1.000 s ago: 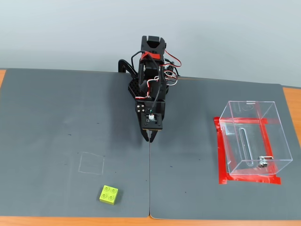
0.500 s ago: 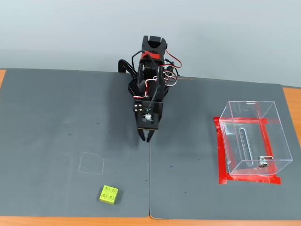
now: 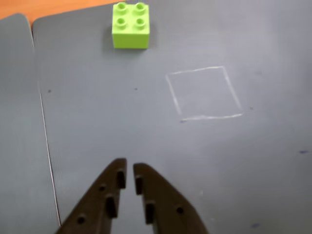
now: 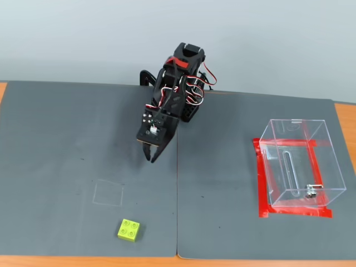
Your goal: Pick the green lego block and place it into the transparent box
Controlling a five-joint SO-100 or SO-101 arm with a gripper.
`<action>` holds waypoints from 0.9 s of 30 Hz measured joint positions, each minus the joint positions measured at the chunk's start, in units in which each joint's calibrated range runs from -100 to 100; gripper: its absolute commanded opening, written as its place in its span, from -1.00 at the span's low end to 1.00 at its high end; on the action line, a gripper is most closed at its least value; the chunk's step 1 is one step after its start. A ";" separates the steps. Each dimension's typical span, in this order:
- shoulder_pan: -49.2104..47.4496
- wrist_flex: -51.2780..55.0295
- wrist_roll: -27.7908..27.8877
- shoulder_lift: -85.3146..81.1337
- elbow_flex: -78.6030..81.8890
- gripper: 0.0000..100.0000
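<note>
The green lego block [image 4: 129, 230] lies near the front edge of the grey mat in the fixed view, and at the top of the wrist view [image 3: 130, 25]. My gripper [image 4: 150, 156] hangs above the mat, well behind the block and slightly to its right. In the wrist view the gripper [image 3: 128, 168] shows its two dark fingers nearly touching, with nothing between them. The transparent box [image 4: 300, 163] stands at the right on a red tape frame, far from the gripper.
A faint chalk square [image 4: 108, 193] is drawn on the mat to the left of the gripper and the block in the fixed view, and also shows in the wrist view [image 3: 204, 92]. A seam [image 4: 177, 211] splits the two grey mats. Orange table edge [image 4: 345, 122] shows at the right.
The arm has swung toward the left in the fixed view, and the gripper has moved left and slightly back. Block and box have not moved.
</note>
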 measured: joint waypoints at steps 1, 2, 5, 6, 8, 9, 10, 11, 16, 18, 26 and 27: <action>0.29 0.00 0.00 0.00 -0.63 -0.95; 0.52 0.00 0.00 0.00 -1.26 -0.95; 1.25 0.00 0.00 0.00 -3.50 -0.95; 1.69 0.00 0.00 0.00 -3.95 -0.95; 2.65 0.00 -0.10 0.34 -4.31 -0.95; 3.02 -0.43 -0.10 1.27 -4.40 -0.95; 3.17 -1.39 -0.15 2.72 -4.40 -0.95; 3.17 -2.52 -0.15 4.76 -4.58 -0.95; 2.65 -10.06 0.10 17.67 -9.97 -0.95; 2.95 -13.88 0.10 24.98 -11.76 -0.95; 3.32 -26.37 0.10 47.58 -20.30 -0.87; 3.32 -27.49 0.10 49.62 -21.37 -0.81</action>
